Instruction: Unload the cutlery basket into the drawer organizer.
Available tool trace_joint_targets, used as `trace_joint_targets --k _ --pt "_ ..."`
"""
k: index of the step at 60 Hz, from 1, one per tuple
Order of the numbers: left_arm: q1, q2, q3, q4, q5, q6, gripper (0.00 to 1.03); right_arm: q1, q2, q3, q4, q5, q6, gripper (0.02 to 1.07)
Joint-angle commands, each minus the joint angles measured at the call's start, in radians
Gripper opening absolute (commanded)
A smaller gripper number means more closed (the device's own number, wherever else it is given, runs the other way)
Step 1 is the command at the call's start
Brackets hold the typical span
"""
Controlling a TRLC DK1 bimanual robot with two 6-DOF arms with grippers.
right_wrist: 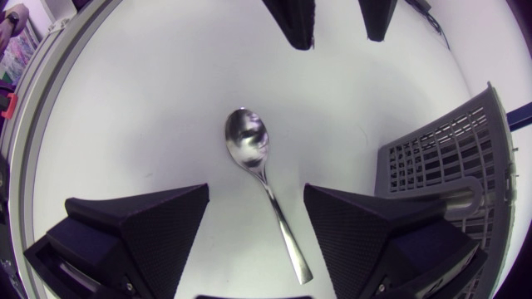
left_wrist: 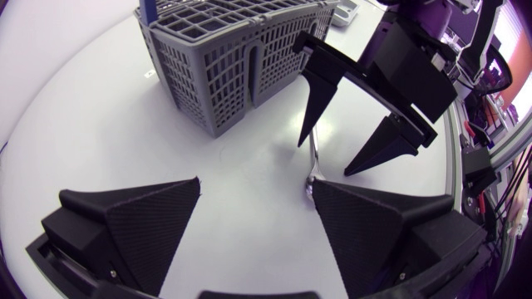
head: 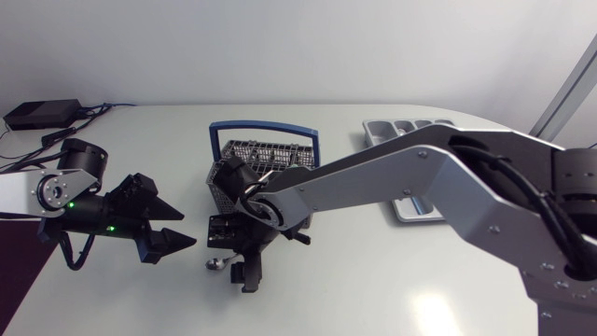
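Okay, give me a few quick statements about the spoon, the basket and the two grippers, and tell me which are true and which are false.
1. The spoon lies on the table between the open fingers of the right gripper. True.
2. The left gripper holds the spoon. False: it is open and empty.
3. The cutlery basket stands upright and has a blue handle. True.
4. The spoon is in the drawer organizer. False: it lies on the table beside the cutlery basket.
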Motion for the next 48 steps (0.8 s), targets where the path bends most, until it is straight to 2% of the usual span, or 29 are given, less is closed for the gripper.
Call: trace_joint_targets --k 1,17,40,48 --pt "0.022 0.003 -0.007 0.002 0.017 0.010 0.98 0.006 0.058 0.027 -0.053 0.012 0.020 0.63" --pt "0.041 -0.004 -0.016 0.002 0.023 0.025 0.98 -0.006 0.084 0.037 -0.182 -0.034 0.020 0.38" --pt "0.034 -0.003 -0.021 0.002 0.030 0.030 0.98 -0.017 0.000 -0.118 -0.159 -0.036 0.060 0.38" --pt "0.031 -0.009 -0.021 0.002 0.031 0.028 0.98 -0.018 0.008 -0.103 -0.166 -0.034 0.077 0.21"
